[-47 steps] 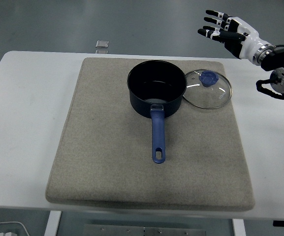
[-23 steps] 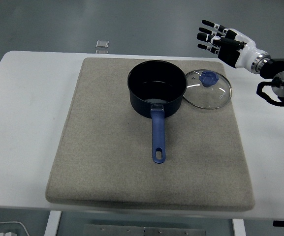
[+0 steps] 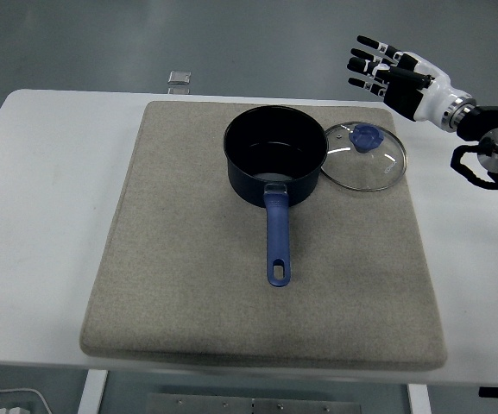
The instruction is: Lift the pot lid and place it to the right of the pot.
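A dark blue pot [image 3: 274, 164] with a long blue handle [image 3: 277, 241] stands uncovered on the grey mat [image 3: 188, 259]. Its glass lid [image 3: 363, 157], with a blue knob [image 3: 367, 137], lies flat on the mat just right of the pot, its rim touching the pot's side. My right hand [image 3: 387, 71] hovers above and behind the lid at the upper right, fingers spread and holding nothing. The left arm does not show.
A small grey square object [image 3: 179, 79] lies on the floor beyond the white table's [image 3: 33, 198] far edge. The mat covers most of the table's middle.
My right hand has turned and shifted slightly left and down compared with one second ago, then nearly stopped. Pot and lid have not moved.
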